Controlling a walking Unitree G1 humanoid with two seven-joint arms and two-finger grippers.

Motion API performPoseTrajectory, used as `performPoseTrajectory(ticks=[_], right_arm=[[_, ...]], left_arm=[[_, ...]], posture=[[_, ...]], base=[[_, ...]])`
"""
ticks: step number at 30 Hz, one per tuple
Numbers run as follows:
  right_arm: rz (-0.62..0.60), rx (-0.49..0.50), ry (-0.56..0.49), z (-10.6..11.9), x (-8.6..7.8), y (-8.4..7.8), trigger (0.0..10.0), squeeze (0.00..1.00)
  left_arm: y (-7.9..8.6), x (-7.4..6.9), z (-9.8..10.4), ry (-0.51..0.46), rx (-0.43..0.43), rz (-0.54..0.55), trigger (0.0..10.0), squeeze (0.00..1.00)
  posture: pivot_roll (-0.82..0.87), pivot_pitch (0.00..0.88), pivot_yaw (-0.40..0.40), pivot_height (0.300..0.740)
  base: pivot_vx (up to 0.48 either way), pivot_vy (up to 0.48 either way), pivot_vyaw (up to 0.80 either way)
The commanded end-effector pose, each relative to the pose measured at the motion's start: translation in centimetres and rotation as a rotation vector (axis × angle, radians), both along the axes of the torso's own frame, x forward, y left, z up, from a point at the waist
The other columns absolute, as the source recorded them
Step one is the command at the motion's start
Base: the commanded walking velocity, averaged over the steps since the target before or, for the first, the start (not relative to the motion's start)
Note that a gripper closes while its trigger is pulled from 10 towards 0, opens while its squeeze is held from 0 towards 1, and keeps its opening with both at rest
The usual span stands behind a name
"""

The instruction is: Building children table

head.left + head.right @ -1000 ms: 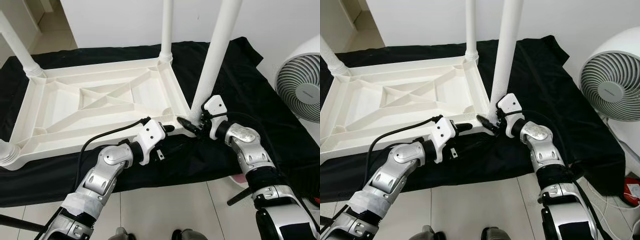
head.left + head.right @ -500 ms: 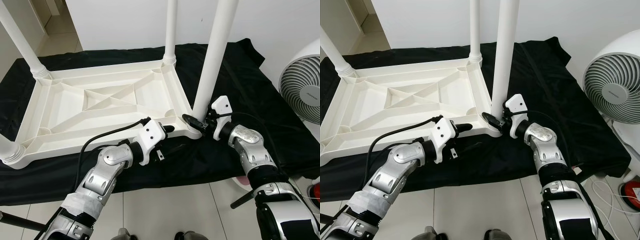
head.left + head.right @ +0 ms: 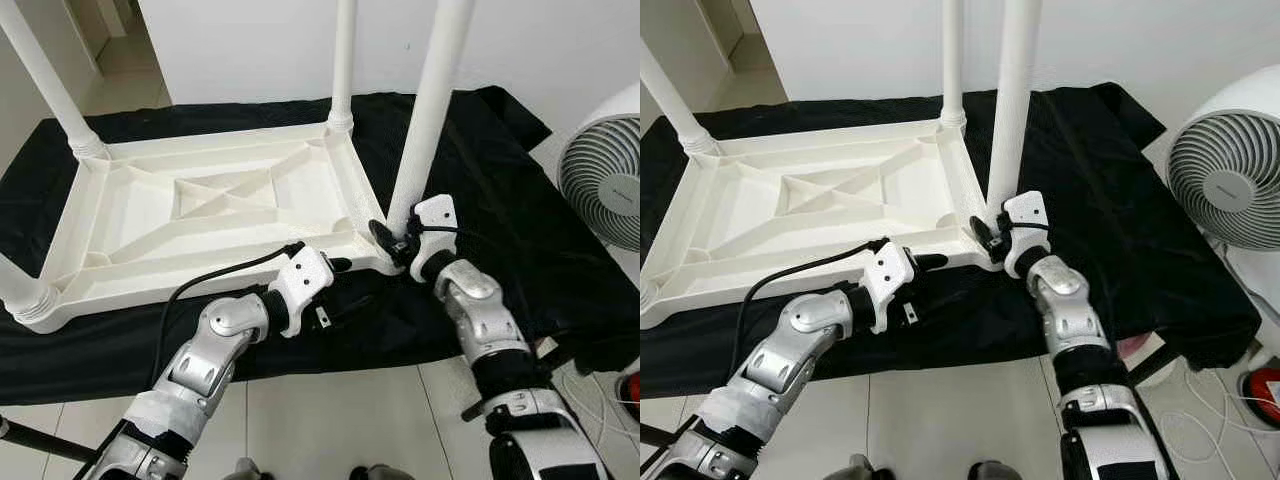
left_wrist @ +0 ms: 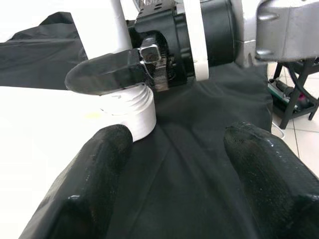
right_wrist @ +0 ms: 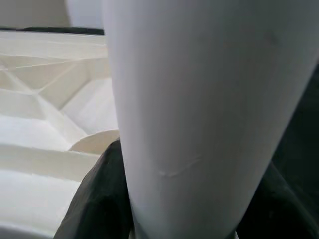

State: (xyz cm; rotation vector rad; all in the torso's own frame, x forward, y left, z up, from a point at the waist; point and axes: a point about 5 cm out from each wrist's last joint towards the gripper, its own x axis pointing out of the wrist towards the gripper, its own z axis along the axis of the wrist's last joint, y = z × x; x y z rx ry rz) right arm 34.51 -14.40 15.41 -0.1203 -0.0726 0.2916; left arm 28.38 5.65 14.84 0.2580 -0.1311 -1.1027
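Trouble could be coming at the near right corner, where we are gripping a white table leg (image 3: 425, 120) low down with our right claw (image 3: 393, 240), its two black fingers closing around the leg just above the ribbed collar that sits in the corner socket. If the leg is not fully seated, we judge that pulling or twisting it at an angle could be working it crooked or popping it out, and the tall leg could be tipping over. Pushing sideways could also be sliding the whole piece across the loose black cloth (image 3: 490, 200) spread over a table top (image 3: 330, 420), bunching the cloth beneath it.

Our left claw (image 3: 330, 270) is hovering just in front of the near edge, close to that same corner. Its fingers are spread apart and holding nothing, with black cloth showing between them in the left wrist view.

We are looking at the children's table (image 3: 210, 200) lying upside down on the cloth. It is white plastic, with raised ribs crossing its underside. Four slim round white legs are standing up from its corners. A white fan (image 3: 605, 170) is standing near, on the robot's right.
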Motion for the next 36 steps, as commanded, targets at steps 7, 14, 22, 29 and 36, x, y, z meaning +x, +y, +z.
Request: performPoseTrajectory(ticks=[7, 14, 22, 29, 36], right_arm=[[-0.37, 0.044, 0.051, -1.1, -2.9, -0.3, 10.0, 0.0], [-0.33, 0.089, 0.069, -1.0, -4.3, 1.9, 10.0, 0.0], [-0.292, 0.104, 0.051, -0.2, -4.1, 2.0, 10.0, 1.0], [-0.028, 0.128, 0.094, -0.1, -3.9, 2.0, 10.0, 0.0], [0.254, -0.033, 0.058, 0.5, -3.8, -0.2, 10.0, 0.0]], left_arm=[[0.0, -0.3, -0.1, 0.003, 0.01, -0.033, 10.0, 0.0], [0.0, -0.5, -0.3, 0.009, 0.012, -0.042, 10.0, 0.0], [-0.2, -0.2, -0.1, 0.004, 0.014, -0.046, 10.0, 0.0], [-0.1, -0.1, 0.0, -0.006, 0.018, -0.044, 10.0, 0.0], [0.0, -0.3, -0.2, -0.002, 0.016, -0.035, 10.0, 0.0]], posture=[[-0.15, 0.093, 0.041, 0.74], [-0.16, 0.094, 0.048, 0.74], [-0.16, 0.087, 0.037, 0.74], [-0.15, 0.07, 0.032, 0.74], [-0.15, 0.077, 0.032, 0.74]], base=[[0.0, 0.0, 0.0], [0.0, 0.0, 0.0], [0.0, 0.0, 0.0], [0.0, 0.0, 0.0], [0.0, 0.0, 0.0]])
